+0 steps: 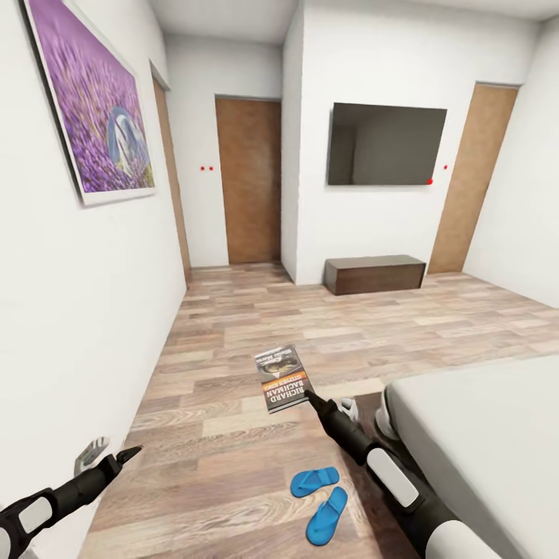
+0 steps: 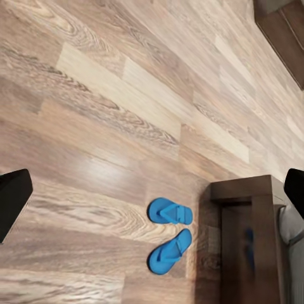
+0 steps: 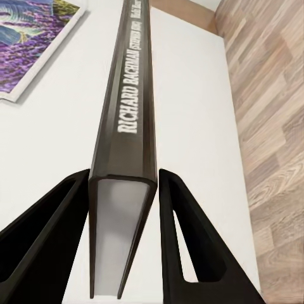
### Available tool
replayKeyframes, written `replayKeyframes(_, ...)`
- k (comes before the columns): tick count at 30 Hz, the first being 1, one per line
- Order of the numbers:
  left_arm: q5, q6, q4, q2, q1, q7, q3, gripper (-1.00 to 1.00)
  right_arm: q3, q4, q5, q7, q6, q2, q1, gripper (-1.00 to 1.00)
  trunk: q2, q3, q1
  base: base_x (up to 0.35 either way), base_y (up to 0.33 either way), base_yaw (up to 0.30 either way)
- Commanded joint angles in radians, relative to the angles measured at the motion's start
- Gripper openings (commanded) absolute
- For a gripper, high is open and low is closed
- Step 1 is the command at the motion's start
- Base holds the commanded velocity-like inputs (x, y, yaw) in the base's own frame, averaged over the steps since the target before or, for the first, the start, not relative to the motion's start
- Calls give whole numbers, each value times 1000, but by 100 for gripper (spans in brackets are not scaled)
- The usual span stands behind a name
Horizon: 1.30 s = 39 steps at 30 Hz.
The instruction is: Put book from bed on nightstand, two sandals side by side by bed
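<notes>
Right now the right gripper [image 1: 309,396] pinches the book [image 1: 282,377] by one edge and holds it in the air above the wood-plank floor [image 1: 233,365], cover up, with the white lettering and orange band showing; in the right wrist view the book [image 3: 126,126] stands on edge between the two black fingers [image 3: 190,247], both pressed against its sides, spine lettering running away from the camera. Low at the left, the left gripper [image 1: 128,453] hangs close to the white wall [image 1: 70,310], and its fingers sit far apart at the edges of the left wrist view, spread and holding nothing. Both blue sandals [image 1: 322,501] lie on the floor near the corner of the bed [image 1: 481,435], close together but angled apart, toes not aligned; the left wrist view shows the sandals [image 2: 170,231] just beside the bed's dark wooden frame [image 2: 247,247]. A purple picture [image 1: 93,101] hangs on the left wall, and a dark television [image 1: 386,145] hangs above a low brown bench [image 1: 375,274]
</notes>
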Motion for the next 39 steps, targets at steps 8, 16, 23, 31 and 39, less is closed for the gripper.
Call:
replayKeyframes(8, 0, 11, 0, -16, 0, -2, 8, 100, 1, -1, -13, 1, 5, -1, -1, -100, -1, -1, 0, 0, 0, 265)
replayKeyframes(16, 7, 7, 0, -78, -1, 1, 8, 100, -3, -1, -13, 1, 5, -1, -1, -100, -1, -1, 0, 0, 0, 265)
replayKeyframes(23, 38, 2, 0, -142, -1, 0, 9, 100, -5, -1, -11, 1, 4, -1, -1, -100, -1, -1, 0, 0, 0, 263)
replayKeyframes(31, 48, -1, -1, -164, 0, 1, 8, 100, -9, -1, -10, 2, 4, -3, -1, -100, -1, -1, 0, 0, 0, 104)
replayKeyframes(39, 46, -3, -1, -173, 0, 12, 6, 100, -9, -1, -12, 1, 5, -3, -1, -100, -1, -1, 0, 0, 0, 14)
